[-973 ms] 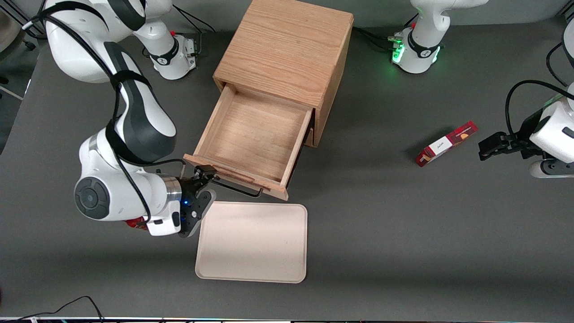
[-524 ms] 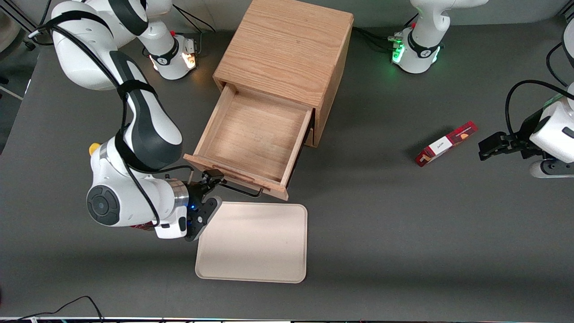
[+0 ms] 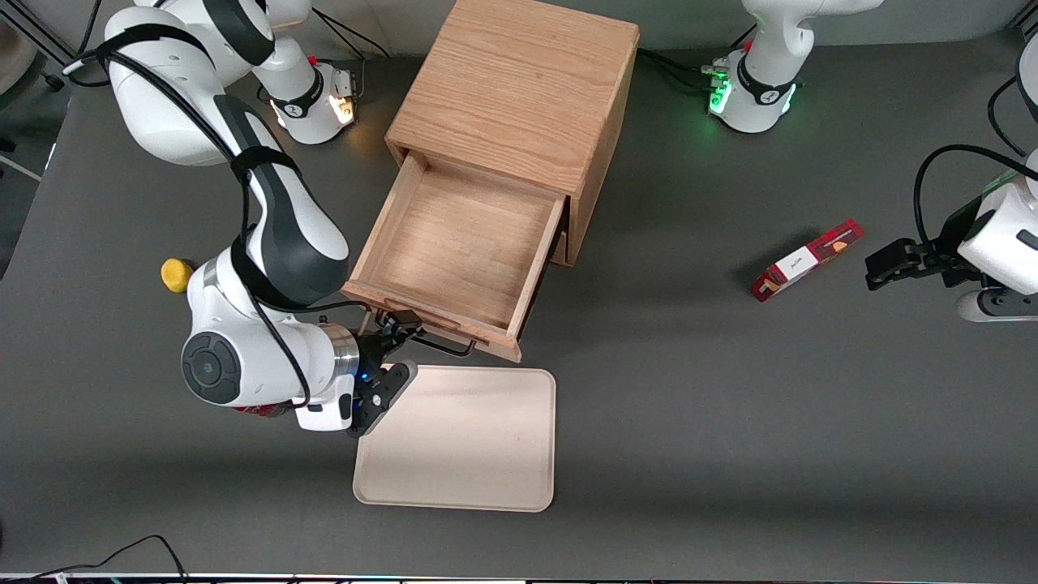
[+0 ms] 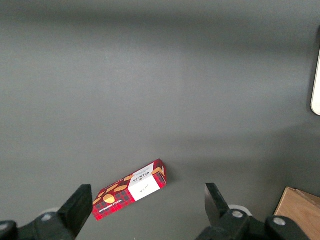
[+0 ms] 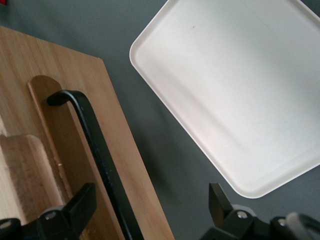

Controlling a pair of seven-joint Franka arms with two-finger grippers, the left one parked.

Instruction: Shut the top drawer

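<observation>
Front view shows the claw (image 3: 397,349) spread open at the pulled-out top drawer's (image 3: 454,243) handle (image 3: 442,347).

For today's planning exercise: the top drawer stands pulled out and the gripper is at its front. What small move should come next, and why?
Probably a short push toward the cabinet. The top drawer is open and looks empty, and the gripper, its jaws open, sits at the black handle just above the tray. With one finger already before the drawer front, pressing inward should start it sliding shut.
</observation>
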